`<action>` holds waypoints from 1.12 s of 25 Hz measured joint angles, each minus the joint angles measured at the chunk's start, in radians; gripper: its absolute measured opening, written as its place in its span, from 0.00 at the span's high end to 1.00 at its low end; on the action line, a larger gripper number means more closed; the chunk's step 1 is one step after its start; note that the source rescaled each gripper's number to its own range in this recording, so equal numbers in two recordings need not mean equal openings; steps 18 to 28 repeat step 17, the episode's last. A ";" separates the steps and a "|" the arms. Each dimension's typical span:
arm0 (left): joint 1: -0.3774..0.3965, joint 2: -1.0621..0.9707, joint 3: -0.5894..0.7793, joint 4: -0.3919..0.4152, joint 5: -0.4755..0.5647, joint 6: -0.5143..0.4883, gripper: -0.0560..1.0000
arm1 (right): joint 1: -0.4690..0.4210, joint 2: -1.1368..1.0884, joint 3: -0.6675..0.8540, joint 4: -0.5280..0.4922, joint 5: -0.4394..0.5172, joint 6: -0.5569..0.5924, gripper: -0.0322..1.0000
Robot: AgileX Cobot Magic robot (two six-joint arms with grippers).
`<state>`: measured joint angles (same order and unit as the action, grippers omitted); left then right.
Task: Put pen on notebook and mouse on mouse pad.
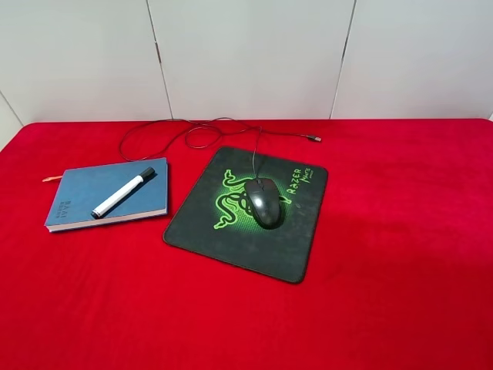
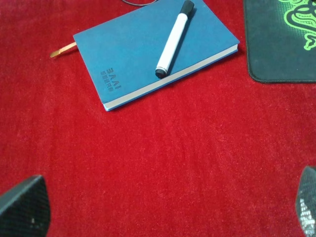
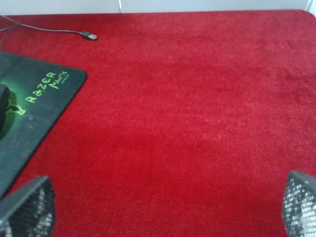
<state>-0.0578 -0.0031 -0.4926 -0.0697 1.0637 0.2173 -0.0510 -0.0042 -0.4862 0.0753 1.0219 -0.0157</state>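
- The mouse pad point(image 1: 250, 216) is taken as the landmark; it lies flat on the red-covered tabletop point(image 1: 400, 254), with its green snake logo and green lettering facing up.
- The mouse point(image 1: 263, 202) is seen resting on the mouse pad, over the logo and near the pad's middle.
- The mouse's cable point(image 1: 192, 132) is led off the far edge of the mouse pad and looped on the tabletop beyond it; its plug end point(image 1: 313, 139) lies on the red cloth beyond the pad's far right corner.
- The notebook point(image 1: 92, 196) is found just beside the mouse pad, on the pad's left in the high view, apart from it by a narrow strip of red cloth.
- The pen point(image 1: 123, 193) is laid diagonally on the notebook's cover, its black cap turned toward the mouse pad side and its other end close to the notebook's pale page edge.
- An orange ribbon bookmark point(image 1: 52, 178) is seen sticking out of the notebook on the side away from the mouse pad.
- The left gripper point(image 2: 165, 210) is held wide open and empty above bare red cloth, on the near side of the notebook and left of the mouse pad's corner.
- The right gripper point(image 3: 163, 205) is likewise spread wide and empty, over bare cloth to the right of the mouse pad.
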 joint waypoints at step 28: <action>0.000 0.000 0.000 0.000 0.000 0.000 0.00 | 0.000 0.000 0.000 -0.020 -0.002 0.000 0.00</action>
